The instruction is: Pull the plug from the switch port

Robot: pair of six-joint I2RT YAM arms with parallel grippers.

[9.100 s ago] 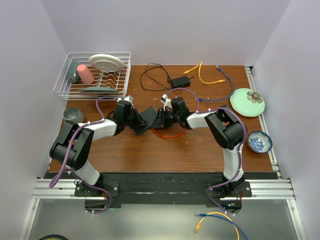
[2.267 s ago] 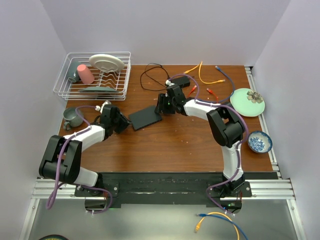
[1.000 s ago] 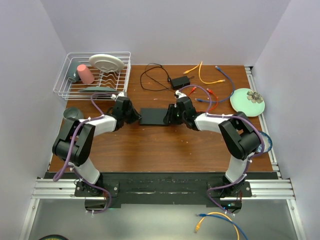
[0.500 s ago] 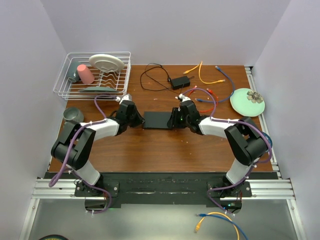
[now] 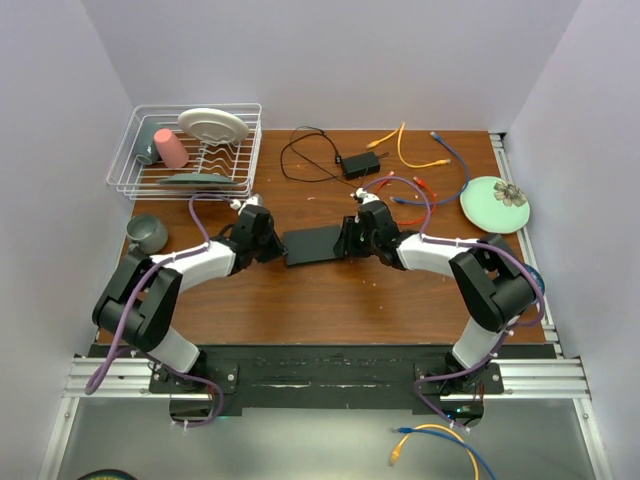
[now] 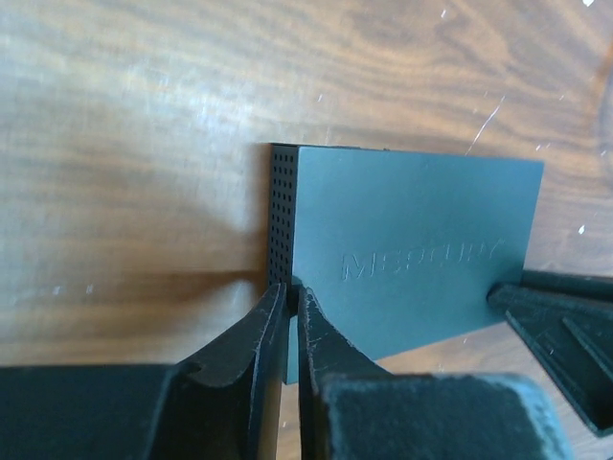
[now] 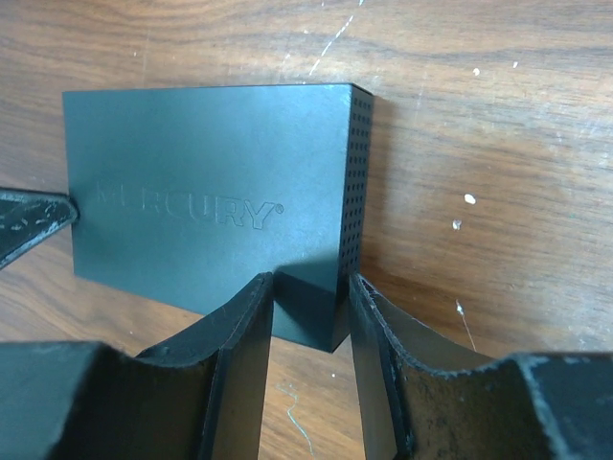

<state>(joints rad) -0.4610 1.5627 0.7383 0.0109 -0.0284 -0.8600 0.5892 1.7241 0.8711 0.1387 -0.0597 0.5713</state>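
Observation:
The flat matte-black box (image 5: 313, 245) marked MERCURY lies mid-table between both arms, one end a little raised. My left gripper (image 5: 275, 243) is shut against its left corner, with the fingers only touching the edge of the thin perforated side (image 6: 279, 220) in the left wrist view. My right gripper (image 5: 346, 240) is shut on the opposite corner. There one finger rests on the box's top face (image 7: 201, 182) and the other on its perforated edge. The switch port row and the plug are hidden in every view.
A wire dish rack (image 5: 128, 160) holds a plate and cup at the back left, with a grey mug (image 5: 147, 233) in front. A black adapter (image 5: 358, 162) with thin cord, orange cable (image 5: 412, 158) and blue cable (image 5: 452, 150) lie behind. A green plate (image 5: 495, 205) sits right.
The box has come slightly toward the near edge and turned a little, nudged on the table. The right arm swung outward. Both grippers stay at their corners.

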